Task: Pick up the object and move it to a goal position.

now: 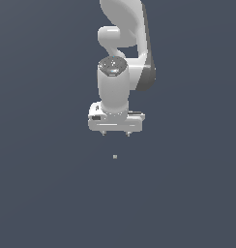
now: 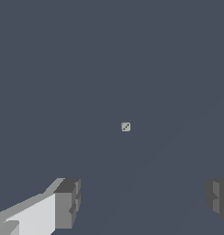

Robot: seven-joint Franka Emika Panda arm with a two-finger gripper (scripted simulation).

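Slate-grey flat ground (image 1: 42, 193) fills everything you see in both views, plain and unmarked from edge to edge. Against it, in the exterior view, you have the glossy white robot arm (image 1: 121, 43) coming down from the top of the picture, with a dark grey panel along the side toward the exterior view's right and a rounded, dark-capped joint above the wrist. Below that joint sits the white, boxy gripper (image 1: 115, 132), its wide body lying level and its two short fingertips showing as small nubs under the lower edge, pointing straight down.

You can read the jaws best in the wrist view: the two grey, blocky finger pads (image 2: 67, 203) stand wide apart at opposite sides of the picture, with nothing between them but bare ground. They grip nothing.

Smallest of all is the object, a tiny pale grey, roughly square speck (image 1: 114, 156). In the exterior view you find it below the gripper, apart from the fingertips and roughly in line with the gap between them. In the wrist view it shows as a small light square with dark dots on its face (image 2: 126, 126), lying clear of both pads.
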